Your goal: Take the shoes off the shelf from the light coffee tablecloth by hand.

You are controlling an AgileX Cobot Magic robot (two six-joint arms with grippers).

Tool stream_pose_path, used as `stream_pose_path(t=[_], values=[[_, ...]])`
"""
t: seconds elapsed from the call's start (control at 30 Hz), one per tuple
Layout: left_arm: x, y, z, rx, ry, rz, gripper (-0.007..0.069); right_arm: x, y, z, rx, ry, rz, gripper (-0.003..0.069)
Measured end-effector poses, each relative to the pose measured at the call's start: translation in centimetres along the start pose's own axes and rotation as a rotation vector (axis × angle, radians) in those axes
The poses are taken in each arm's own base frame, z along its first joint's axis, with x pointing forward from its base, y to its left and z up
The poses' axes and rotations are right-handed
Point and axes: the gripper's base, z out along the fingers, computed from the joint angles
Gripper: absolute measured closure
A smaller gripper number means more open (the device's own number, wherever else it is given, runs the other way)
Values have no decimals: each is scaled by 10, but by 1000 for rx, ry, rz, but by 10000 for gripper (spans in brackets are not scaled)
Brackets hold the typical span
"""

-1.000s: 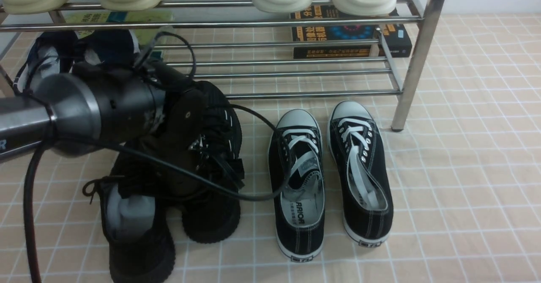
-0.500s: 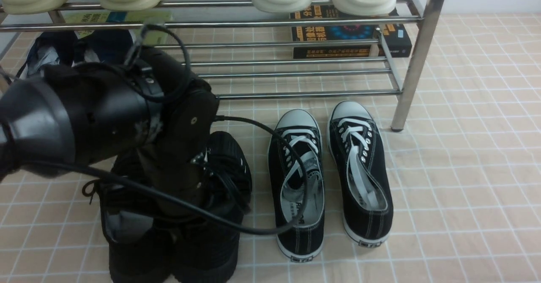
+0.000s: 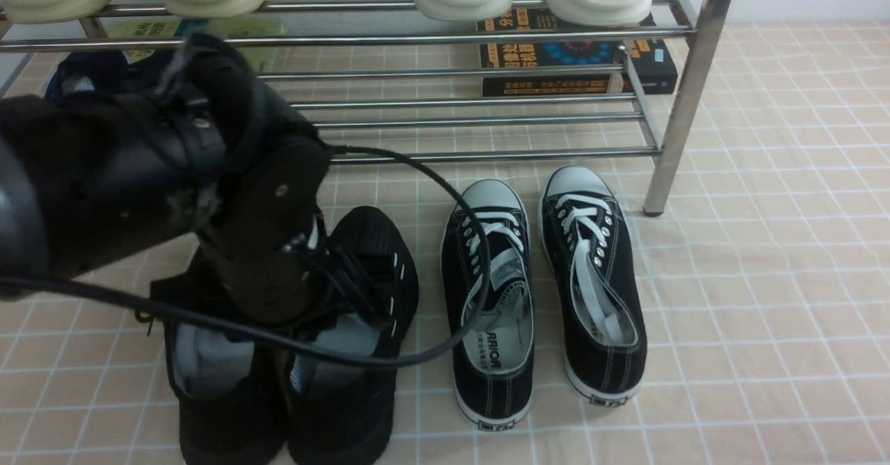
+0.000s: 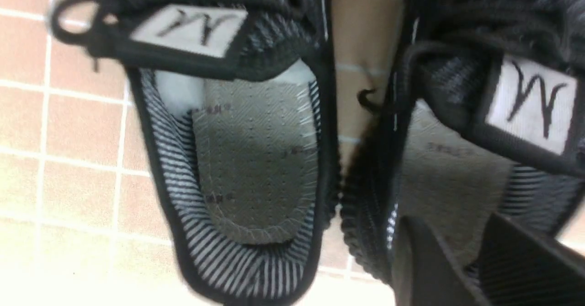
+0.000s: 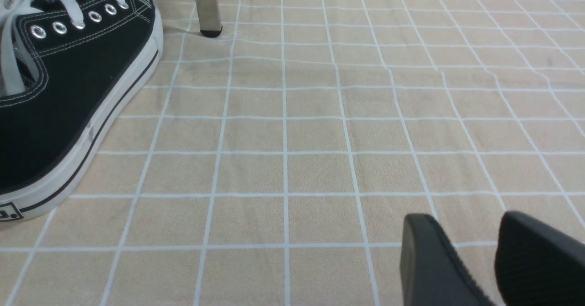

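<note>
Change: the left hand (image 3: 306,277) has let go; jaws parted, empty, lifting from the shoes (image 3: 348,333).
Shoes: side by side on the tablecloth (image 3: 765,277), lower left.
Right hand (image 5: 475,260): open, idle.
Meaning: pair likely delivered.

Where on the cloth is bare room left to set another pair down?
Bare tablecloth lies right of the white-toed canvas sneakers, past the rack leg. The lower rack rails between the books and the arm are bare. Crowded: the black knit sneakers under the left pincer.
</note>
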Motion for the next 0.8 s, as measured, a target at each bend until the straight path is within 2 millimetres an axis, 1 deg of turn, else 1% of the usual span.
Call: stream_pose_path(t=[0.07, 0.13, 0.17, 0.2, 0.33, 0.37, 0.4, 0.43, 0.47, 0.5, 0.53, 0.6, 0.63, 0.7, 0.77, 0.8], values=[[1, 9, -19, 29, -41, -7, 376, 0, 0, 0, 0, 0, 0, 419], [4, 22, -43, 64, -90, -8, 381, 0, 0, 0, 0, 0, 0, 419], [4, 23, -46, 67, -95, -7, 385, 0, 0, 0, 0, 0, 0, 419], [10, 39, -70, 98, -143, 7, 410, 0, 0, 0, 0, 0, 0, 419], [29, 77, -117, 152, -242, 51, 515, 0, 0, 0, 0, 0, 0, 419], [29, 78, -117, 150, -241, 53, 522, 0, 0, 0, 0, 0, 0, 419], [37, 89, -129, 183, -276, 53, 558, 0, 0, 0, 0, 0, 0, 419], [44, 97, -134, 205, -298, 69, 589, 0, 0, 0, 0, 0, 0, 419], [51, 104, -139, 228, -317, 88, 604, 0, 0, 0, 0, 0, 0, 419], [61, 111, -137, 259, -326, 116, 617, 0, 0, 0, 0, 0, 0, 419], [63, 112, -137, 264, -328, 121, 620, 0, 0, 0, 0, 0, 0, 419], [79, 120, -127, 325, -363, 157, 623, 0, 0, 0, 0, 0, 0, 419], [83, 121, -123, 343, -378, 163, 623, 0, 0, 0, 0, 0, 0, 419], [96, 123, -103, 431, -466, 170, 623, 0, 0, 0, 0, 0, 0, 419], [100, 122, -95, 483, -515, 160, 623, 0, 0, 0, 0, 0, 0, 419], [105, 121, -85, 529, -547, 145, 623, 0, 0, 0, 0, 0, 0, 419]])
